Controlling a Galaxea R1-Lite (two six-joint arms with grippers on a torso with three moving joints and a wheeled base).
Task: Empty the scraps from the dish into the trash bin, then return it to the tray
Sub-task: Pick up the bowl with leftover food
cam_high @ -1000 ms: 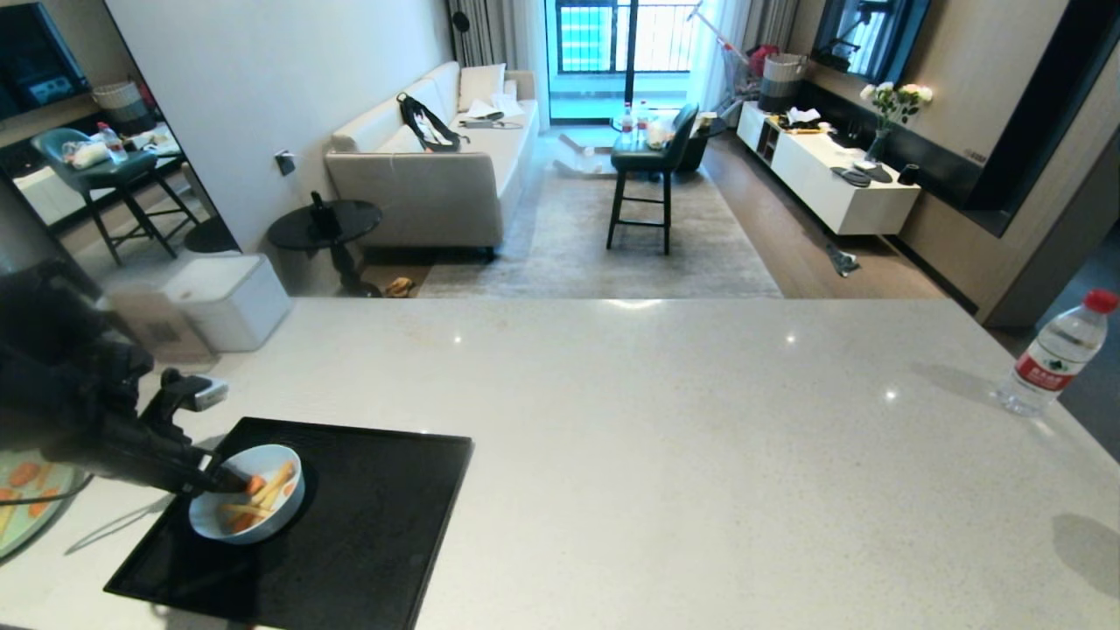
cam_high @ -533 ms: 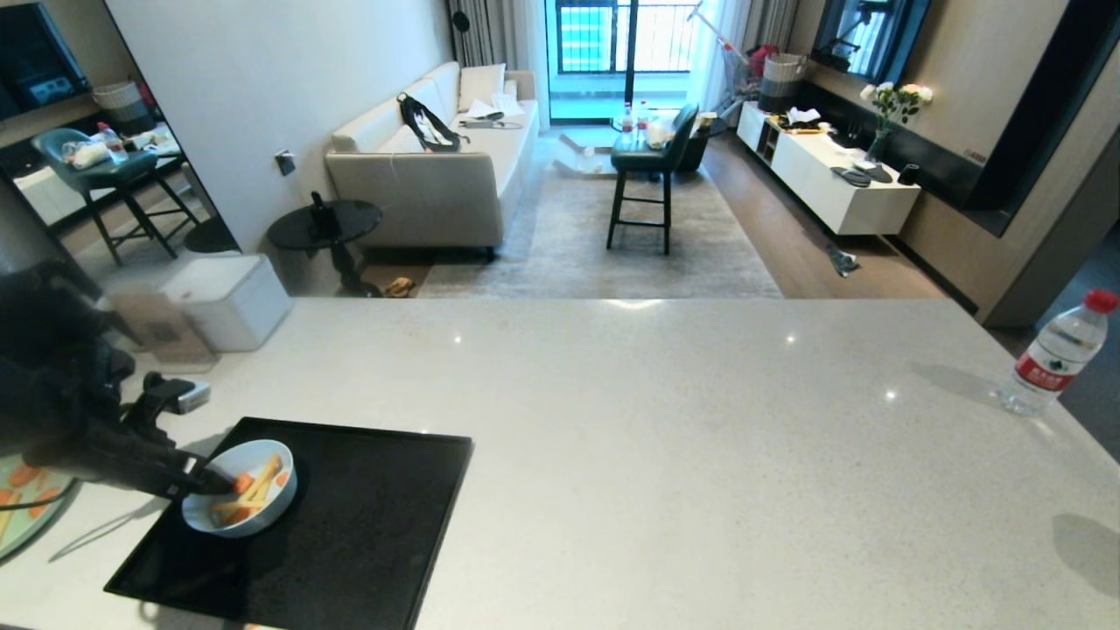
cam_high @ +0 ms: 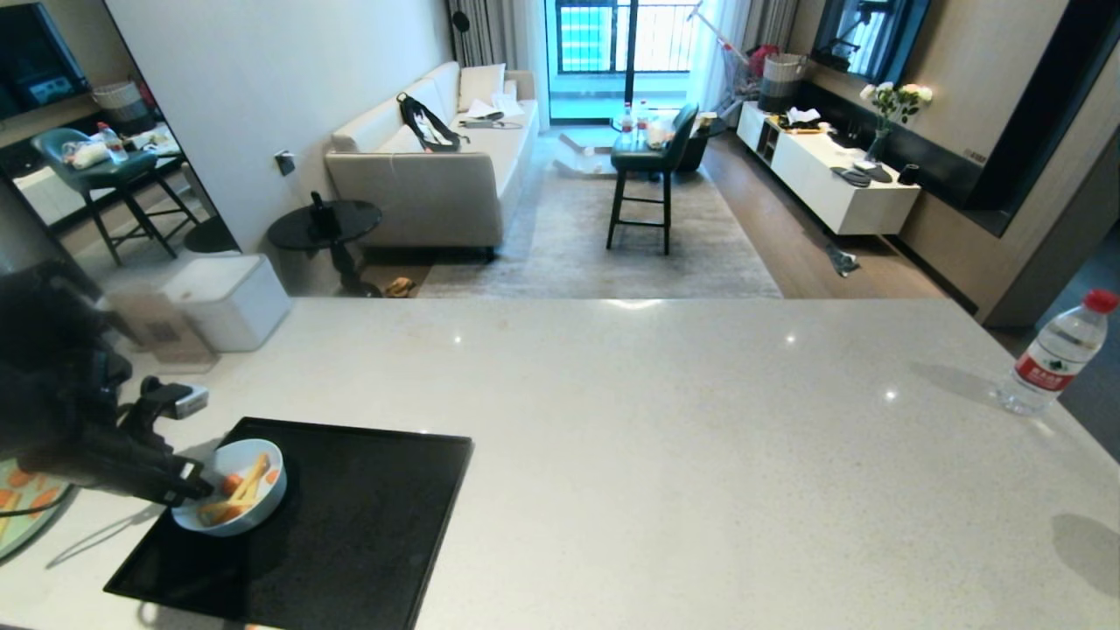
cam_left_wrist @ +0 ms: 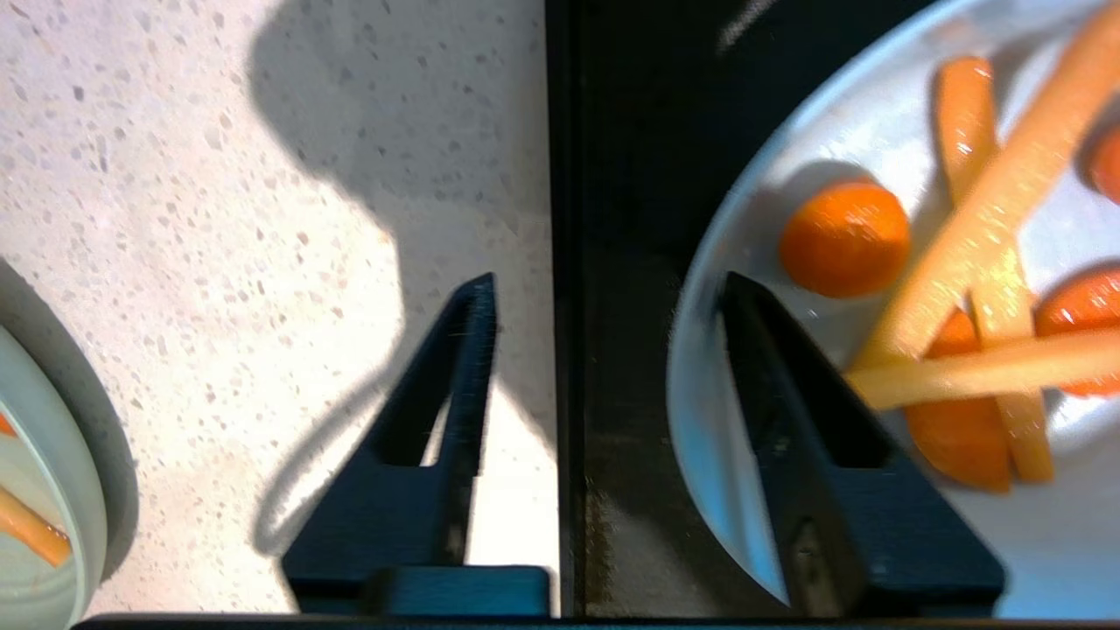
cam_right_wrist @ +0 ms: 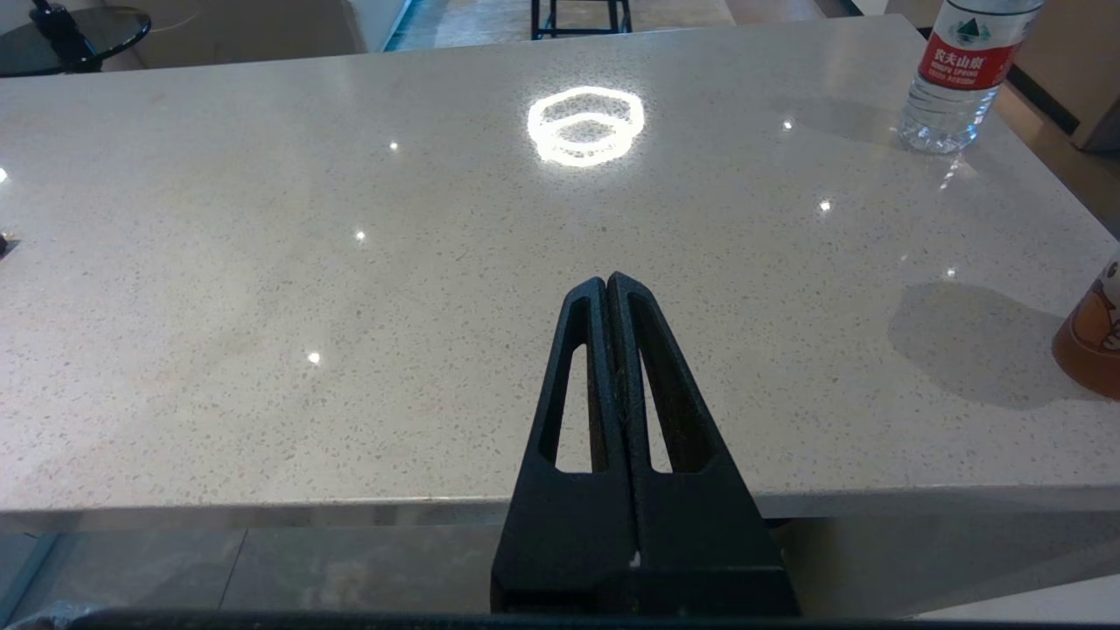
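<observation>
The dish (cam_high: pixel 275 500), a small pale-blue bowl with a white inside, sits near the left rim of the black tray (cam_high: pixel 367 525). It holds the scraps (cam_high: pixel 234 495): orange carrot slices and yellow strips. My left gripper (cam_high: pixel 198 491) reaches in from the left and is open. In the left wrist view the left gripper (cam_left_wrist: pixel 608 280) straddles the dish's (cam_left_wrist: pixel 840 131) rim: one finger lies inside by the scraps (cam_left_wrist: pixel 844 238), the other hangs outside past the tray's (cam_left_wrist: pixel 639 175) edge, with a gap. The right gripper (cam_right_wrist: pixel 606 278) is shut, parked at the counter's near edge. The trash bin is out of view.
A pale-green plate (cam_high: pixel 16 525) with food lies left of the tray, also seen as the plate (cam_left_wrist: pixel 39 490) in the left wrist view. A water bottle (cam_high: pixel 1054 354) stands at the counter's far right. An orange-brown cup (cam_right_wrist: pixel 1094 337) sits near the right gripper's side.
The left gripper's jaws have narrowed around the dish's rim. Gripper and dish have shifted a little to the left on the tray. The right arm has not moved.
</observation>
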